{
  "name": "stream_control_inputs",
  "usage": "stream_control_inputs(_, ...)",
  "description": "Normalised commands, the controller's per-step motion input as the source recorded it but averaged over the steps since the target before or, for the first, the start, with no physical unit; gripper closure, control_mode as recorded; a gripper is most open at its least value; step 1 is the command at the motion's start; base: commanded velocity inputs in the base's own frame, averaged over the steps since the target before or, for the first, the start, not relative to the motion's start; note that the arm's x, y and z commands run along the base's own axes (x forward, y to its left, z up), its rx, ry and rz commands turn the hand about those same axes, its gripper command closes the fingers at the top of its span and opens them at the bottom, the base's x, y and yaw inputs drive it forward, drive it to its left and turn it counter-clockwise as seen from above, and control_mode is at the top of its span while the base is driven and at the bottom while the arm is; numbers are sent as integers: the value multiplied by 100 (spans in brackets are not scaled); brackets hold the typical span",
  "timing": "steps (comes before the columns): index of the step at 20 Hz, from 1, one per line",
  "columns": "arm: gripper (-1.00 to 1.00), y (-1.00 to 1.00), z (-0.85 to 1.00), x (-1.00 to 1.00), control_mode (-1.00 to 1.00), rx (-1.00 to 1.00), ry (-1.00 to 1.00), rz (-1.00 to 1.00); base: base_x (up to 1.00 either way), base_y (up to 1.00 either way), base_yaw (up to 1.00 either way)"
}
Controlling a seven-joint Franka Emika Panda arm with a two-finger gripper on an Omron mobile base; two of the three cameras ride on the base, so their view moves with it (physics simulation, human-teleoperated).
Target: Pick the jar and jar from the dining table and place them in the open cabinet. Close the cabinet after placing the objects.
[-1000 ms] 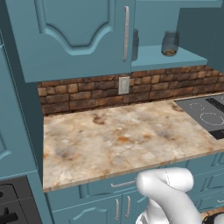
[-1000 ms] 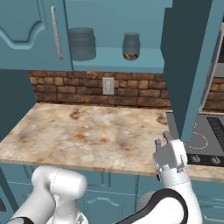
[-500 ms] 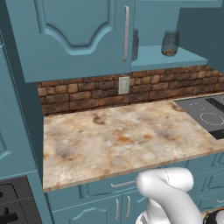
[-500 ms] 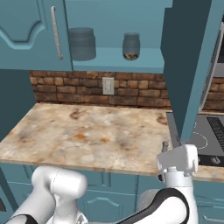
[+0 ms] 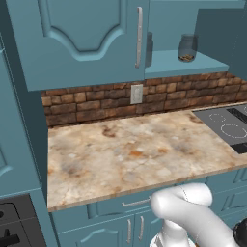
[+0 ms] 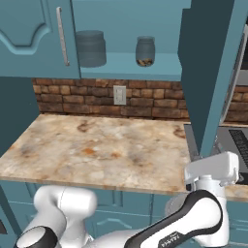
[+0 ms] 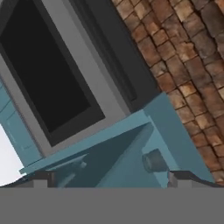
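Both jars are on the cabinet shelf (image 6: 121, 65): grey jar (image 6: 90, 48) toward its left end, small jar (image 6: 145, 50) mid-shelf. My tool (image 7: 109, 177) is fully open, holding nothing, just beside the open door (image 6: 210, 72). Risk: a glancing push slips off the door edge, leaving it ajar.

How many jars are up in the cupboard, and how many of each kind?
Big smoky grey jar: 1
Small clear jar with brown stuff at the bottom: 1
Total: 2 jars, both on the blue cupboard shelf.
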Motion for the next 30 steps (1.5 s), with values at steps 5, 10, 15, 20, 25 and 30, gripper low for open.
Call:
stream_control_inputs(5, -100, -26, 13, 14, -100, 5, 1, 0, 0, 0, 0)
stream_control_inputs(10, -100, 0, 20, 0, -100, -14, -10, 2, 0, 0, 0)
stream_control_inputs(15, -100, 0, 30, 0, -100, -12, -8, 0, 0, 0, 0)
stream_control_inputs(20, -100, 2, 44, 0, -100, -11, -3, 0, 0, 0, 0)
stream_control_inputs(25, -100, 21, 48, 0, -100, -16, -6, 0, 0, 0, 0)
stream_control_inputs(30, -100, 35, 50, 0, -100, -19, -7, 0, 0, 0, 0)
